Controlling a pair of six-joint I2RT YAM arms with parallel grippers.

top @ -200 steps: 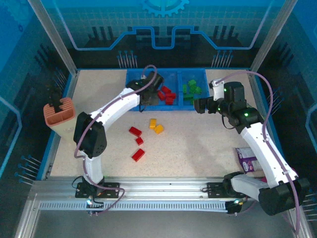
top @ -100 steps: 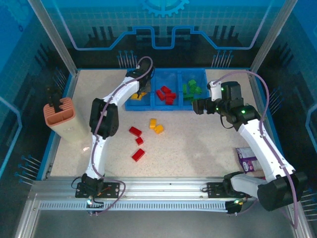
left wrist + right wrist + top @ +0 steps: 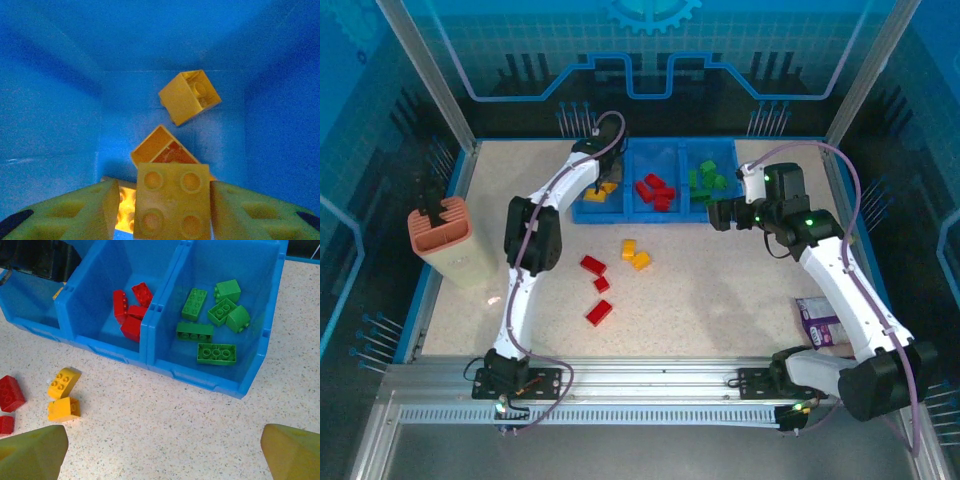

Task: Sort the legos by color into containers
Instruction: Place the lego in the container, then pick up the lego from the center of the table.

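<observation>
Bracketing a yellow two-by-two brick [image 3: 172, 202] in the left gripper's [image 3: 164, 207] parted jaws inside the blue tray's [image 3: 50, 125] left compartment, for release among yellows [image 3: 190, 96]; right gripper [image 3: 162, 447] agape.

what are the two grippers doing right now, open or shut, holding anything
Left gripper: open, a yellow brick loose between its fingers, inside the blue tray.
Right gripper: open wide, holding nothing.

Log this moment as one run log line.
left fingers: open around yellow brick, inside tray left compartment | right fingers: open, above table | unsorted: three red bricks, two yellow bricks
</observation>
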